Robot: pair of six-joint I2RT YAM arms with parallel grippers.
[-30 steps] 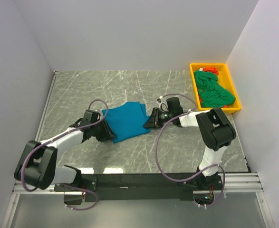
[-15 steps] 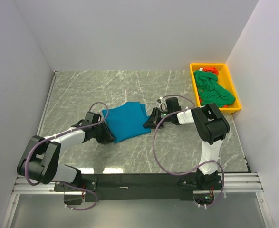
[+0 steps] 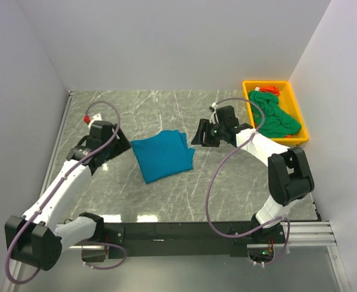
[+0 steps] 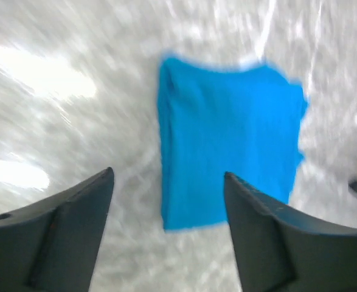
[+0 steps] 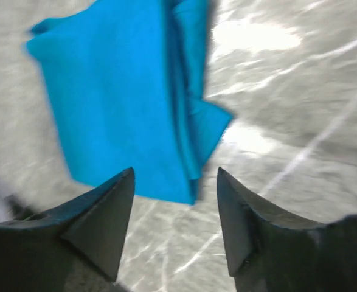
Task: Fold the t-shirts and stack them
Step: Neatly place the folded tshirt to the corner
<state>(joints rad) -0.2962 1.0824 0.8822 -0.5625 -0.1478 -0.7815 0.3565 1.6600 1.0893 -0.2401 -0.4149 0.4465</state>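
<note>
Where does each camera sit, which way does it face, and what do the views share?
Top external: above and behind the robot, looking down on the table; the left pincer and right pincer show on their arms.
Left wrist: on the left arm, looking past its own open fingers at the teal shirt.
Right wrist: on the right arm, past its own fingers at that shirt.
Shared: the shirt, in all three.
</note>
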